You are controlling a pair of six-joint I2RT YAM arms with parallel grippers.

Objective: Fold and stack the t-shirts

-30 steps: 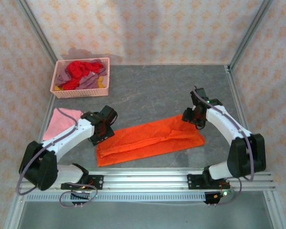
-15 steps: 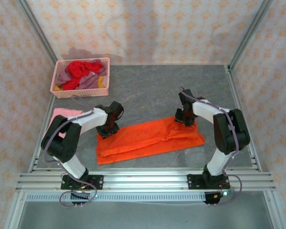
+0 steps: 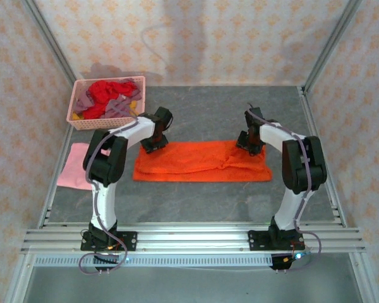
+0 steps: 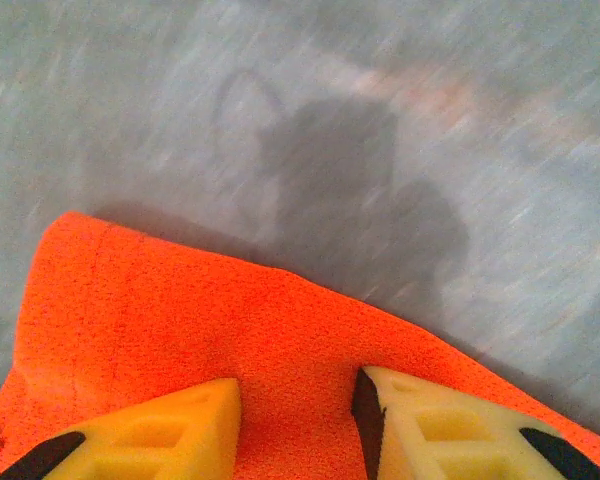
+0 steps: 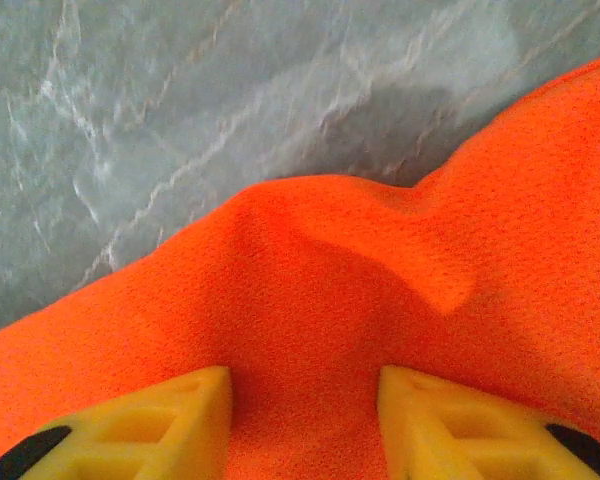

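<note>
The bright orange t-shirt (image 3: 202, 163) lies folded into a long flat band across the middle of the grey table. My left gripper (image 3: 153, 144) is at the band's far left corner, and my right gripper (image 3: 248, 146) is at its far edge towards the right end. In the left wrist view orange cloth (image 4: 180, 300) fills the space between the yellow fingers of my left gripper (image 4: 298, 400). In the right wrist view a puckered bulge of the cloth (image 5: 330, 280) sits between the fingers of my right gripper (image 5: 305, 400). A light pink t-shirt (image 3: 76, 167) lies flat at the left edge.
The pink lattice basket (image 3: 107, 123) stands at the back left with red (image 3: 110, 91), mauve and yellow shirts heaped in it. Metal frame posts and patterned walls close the table on three sides. Bare grey table lies in front of the orange band.
Both grippers have moved away from the bases with the orange shirt's far edge. The shirt has slid back and turned from a slant to lie square across the table.
</note>
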